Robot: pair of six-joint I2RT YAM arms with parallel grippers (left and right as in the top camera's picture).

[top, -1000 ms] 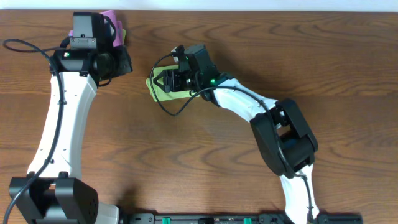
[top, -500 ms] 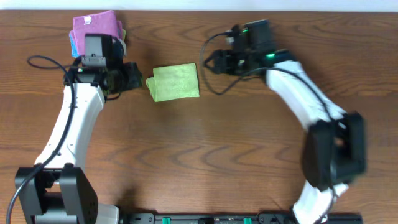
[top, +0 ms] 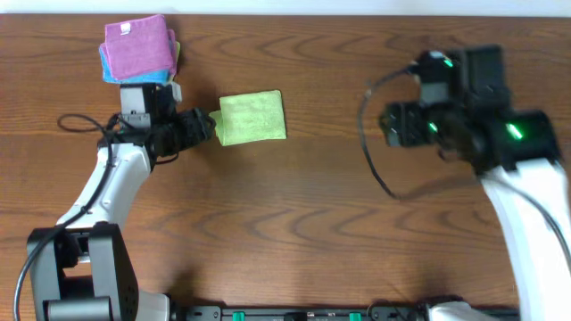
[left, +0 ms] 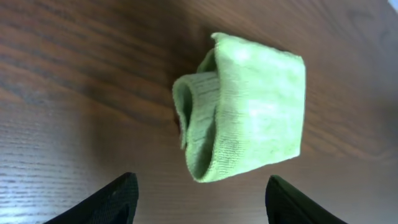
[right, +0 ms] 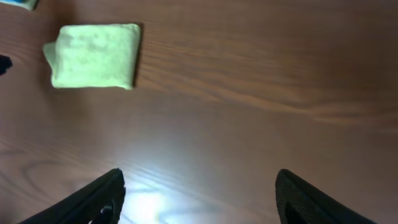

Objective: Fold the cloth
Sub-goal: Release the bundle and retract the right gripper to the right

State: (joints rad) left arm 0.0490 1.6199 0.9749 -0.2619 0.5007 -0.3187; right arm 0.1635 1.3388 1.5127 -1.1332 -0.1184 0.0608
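Observation:
The lime-green cloth [top: 251, 118] lies folded into a small rectangle on the wooden table, left of centre. In the left wrist view the cloth [left: 249, 109] shows its rolled fold edge facing the camera. My left gripper [top: 203, 126] stands open just left of the cloth, its fingers [left: 115, 202] apart with bare wood between them and the cloth just clear of them. My right gripper [top: 393, 125] hangs open far to the right, well away from the cloth. In the right wrist view the cloth [right: 94, 56] sits at the upper left and nothing lies between the fingers [right: 99, 199].
A stack of folded cloths, purple [top: 136, 40] on top of blue ones, rests at the back left, close behind my left arm. The table's far edge [top: 357, 15] runs along the top of the overhead view.
The right arm has pulled away from the cloth to the right side of the table. The left gripper has opened and come from the stack to the cloth's left edge.

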